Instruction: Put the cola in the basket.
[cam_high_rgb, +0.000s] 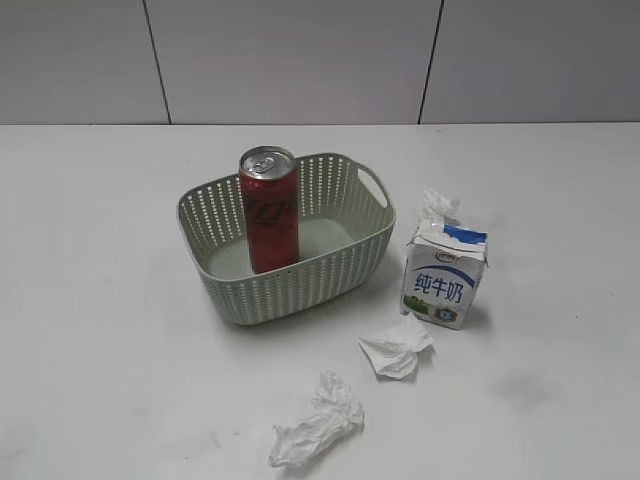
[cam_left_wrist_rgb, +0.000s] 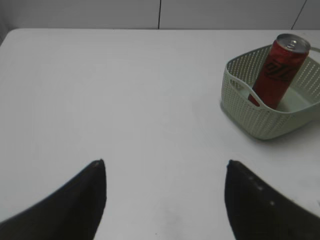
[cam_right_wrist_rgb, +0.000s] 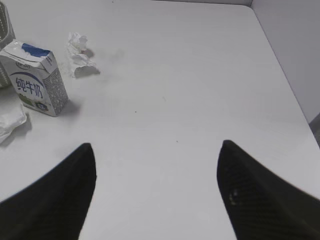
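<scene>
The red cola can (cam_high_rgb: 271, 213) stands upright inside the pale green basket (cam_high_rgb: 300, 285) at the table's middle, its silver top above the basket's wall. The left wrist view shows the can (cam_left_wrist_rgb: 278, 71) in the basket (cam_left_wrist_rgb: 260, 120) at the far right. My left gripper (cam_left_wrist_rgb: 165, 167) is open and empty over bare table, well to the left of the basket. My right gripper (cam_right_wrist_rgb: 156, 150) is open and empty over bare table, to the right of the carton. Neither gripper shows in the exterior view.
A white-and-blue milk carton (cam_high_rgb: 446, 275) stands right of the basket and also shows in the right wrist view (cam_right_wrist_rgb: 36, 85). Crumpled paper (cam_high_rgb: 437, 206) lies behind the carton, in front of it (cam_high_rgb: 397, 350) and near the front edge (cam_high_rgb: 315, 422).
</scene>
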